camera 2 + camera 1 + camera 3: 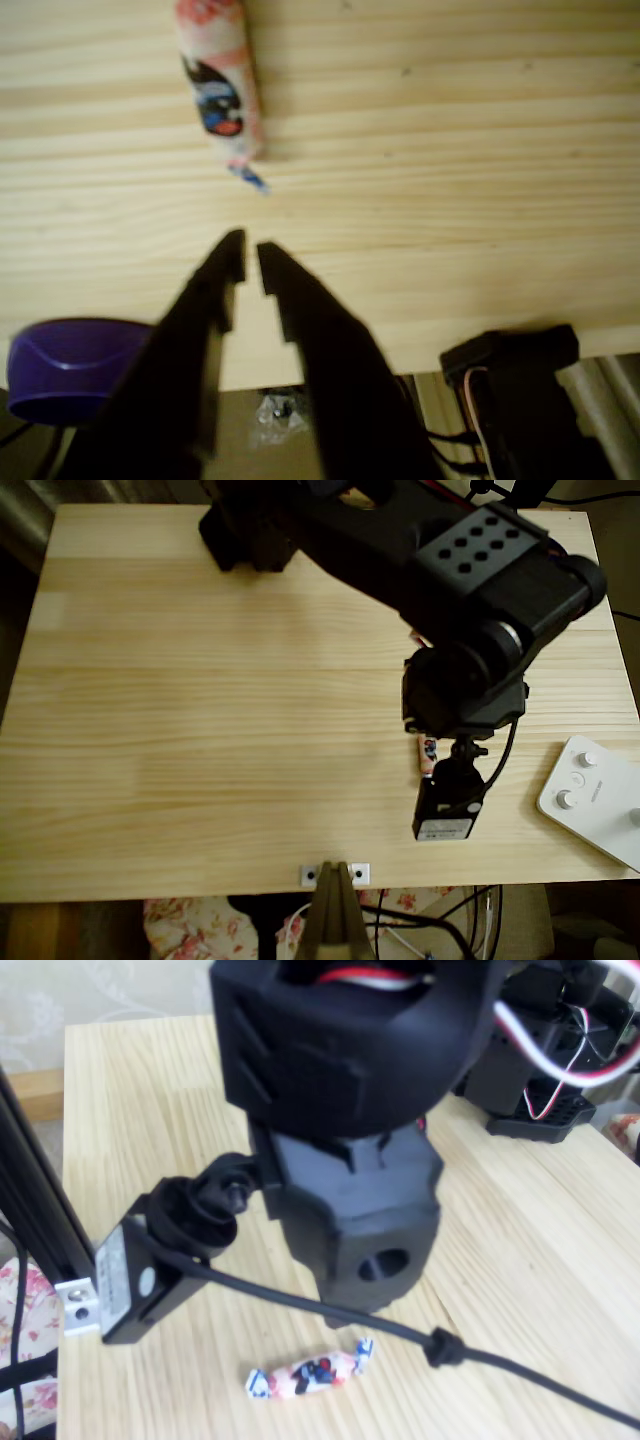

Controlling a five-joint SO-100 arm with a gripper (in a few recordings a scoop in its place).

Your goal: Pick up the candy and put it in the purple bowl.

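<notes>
In the wrist view the candy (220, 85) lies on the wooden table (450, 150), a pink-white wrapped sweet with dark marks and twisted ends. It is ahead of my gripper (250, 262) and a little to the left, not touching it. My two black fingertips stand almost together with nothing between them. The purple bowl (70, 365) sits at the lower left, by the table's edge. In the overhead view the candy (428, 755) peeks out beside the wrist. In the fixed view the candy (310, 1373) lies just in front of the black gripper housing (350, 1220), whose fingers are hidden.
A white device with round knobs (595, 800) lies at the table's right edge in the overhead view. The wrist camera (445, 808) and its cable (440, 1345) hang close over the candy. The left half of the table (200, 730) is bare wood.
</notes>
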